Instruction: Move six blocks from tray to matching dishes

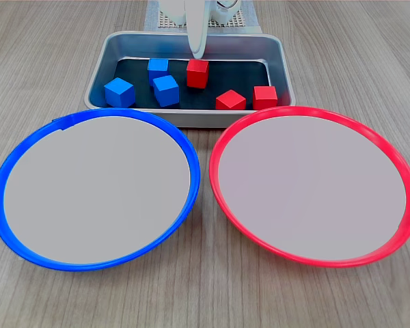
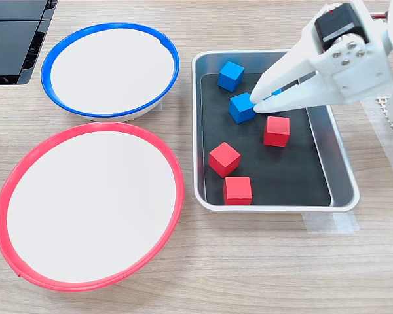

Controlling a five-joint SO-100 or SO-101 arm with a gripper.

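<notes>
The grey tray (image 1: 285,68) (image 2: 340,176) holds all six blocks. Three are blue (image 1: 119,91) (image 1: 166,90) (image 1: 158,66) and three are red (image 1: 197,73) (image 1: 230,100) (image 1: 264,97). In the second exterior view my white gripper (image 2: 258,104) reaches in from the right. It is open and holds nothing, and its tips overlap one blue block (image 2: 240,108). Another blue block (image 2: 276,95) peeks out between the fingers. In the first exterior view a white finger (image 1: 198,42) hangs over the tray's back, just above a red block. The blue-rimmed dish (image 1: 27,157) and the red-rimmed dish (image 1: 389,154) hold nothing.
Both dishes sit side by side on the wooden table, close against the tray's long wall. A dark flat object (image 2: 13,39) lies at the second exterior view's top left. The arm's white base (image 1: 212,12) stands just behind the tray.
</notes>
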